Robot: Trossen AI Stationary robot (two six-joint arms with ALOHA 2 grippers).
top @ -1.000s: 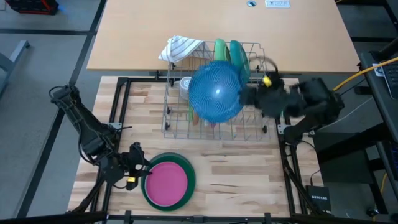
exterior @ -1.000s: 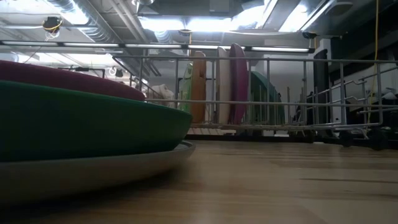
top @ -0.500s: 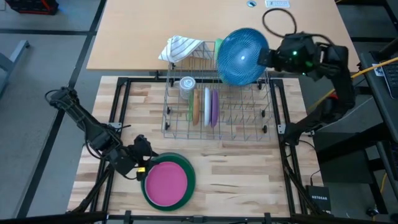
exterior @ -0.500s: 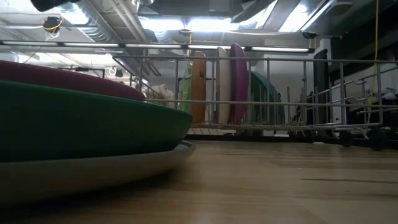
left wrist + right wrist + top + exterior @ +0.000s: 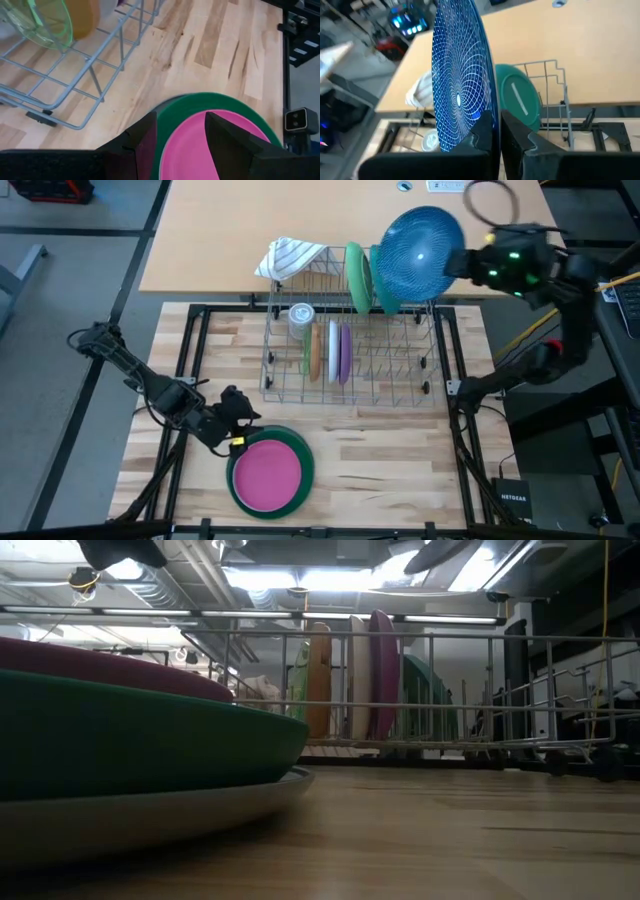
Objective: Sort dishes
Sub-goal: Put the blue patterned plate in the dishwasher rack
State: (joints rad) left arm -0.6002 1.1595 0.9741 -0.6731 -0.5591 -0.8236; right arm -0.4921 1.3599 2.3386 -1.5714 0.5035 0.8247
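Biggest worry right now: blue plate (image 5: 419, 253) pinched by just its rim in the right hand (image 5: 496, 131), held on edge up over the far right corner of the dish rack (image 5: 430, 385). Thin edge grip on a wide plate, so could easily twist or slip out, and would probably land on the rack wires or the green plate (image 5: 356, 275) and teal plate (image 5: 521, 102) parked right below. Could also clip those two on the way down if not lined up with a free slot.

Left hand (image 5: 230, 438) well above the counter (image 5: 380, 455) and the near stack, fingers (image 5: 145, 140) spread apart and holding nothing. Looks lined up on the stack's rim. Closing there would catch only air.

Contents, as far as visible:
- Rack: light green plate (image 5: 47, 20), tan plate (image 5: 315, 350), white plate (image 5: 332, 348) and purple plate (image 5: 345, 350) standing in the middle slots, the green and teal ones upright at the far end, a small clear glass (image 5: 300, 314) in the far left part.
- Striped cloth (image 5: 290, 256) draped at the far left corner of the rack.
- Near stack on the counter: pink plate (image 5: 268, 477) sitting in a dark green plate (image 5: 305, 460), with a pale plate (image 5: 250, 805) underneath, seen only from the low view.
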